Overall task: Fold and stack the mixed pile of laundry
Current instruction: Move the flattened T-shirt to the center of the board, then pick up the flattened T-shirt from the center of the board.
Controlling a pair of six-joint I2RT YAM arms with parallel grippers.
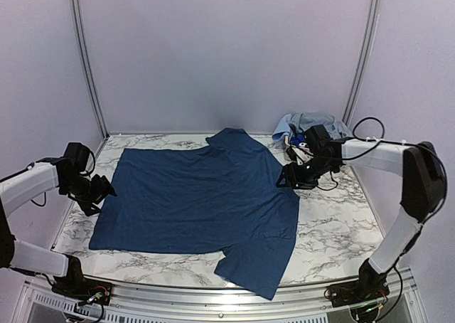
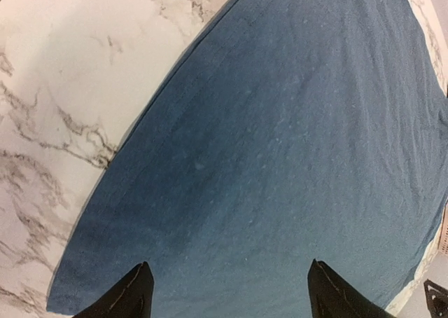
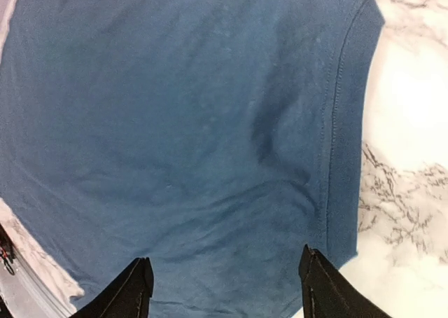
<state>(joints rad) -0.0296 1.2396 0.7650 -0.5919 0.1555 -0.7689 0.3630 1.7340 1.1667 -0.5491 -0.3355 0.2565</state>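
The marble table (image 1: 341, 223) carries the work, with grey walls on three sides and two metal posts at the back corners. At the far right corner lies the rest of the pile (image 1: 304, 122), a light-blue heap. The right arm's wrist and its looping black cables sit just in front of it, between it and the shirt (image 1: 199, 195).

The shirt is dark blue, plain and spread flat over the middle of the table, with only faint creases. Its long axis runs left to right. One straight edge lies at the left. Two flaps that look like sleeves stick out towards the right end, one to the far side and one to the near edge.

The left gripper (image 1: 105, 193) hovers at the shirt's left edge, fingers (image 2: 133, 293) spread apart and grasping nothing. The right gripper (image 1: 284, 178) sits over the right edge beside a stitched hem (image 3: 336, 122), likewise released.
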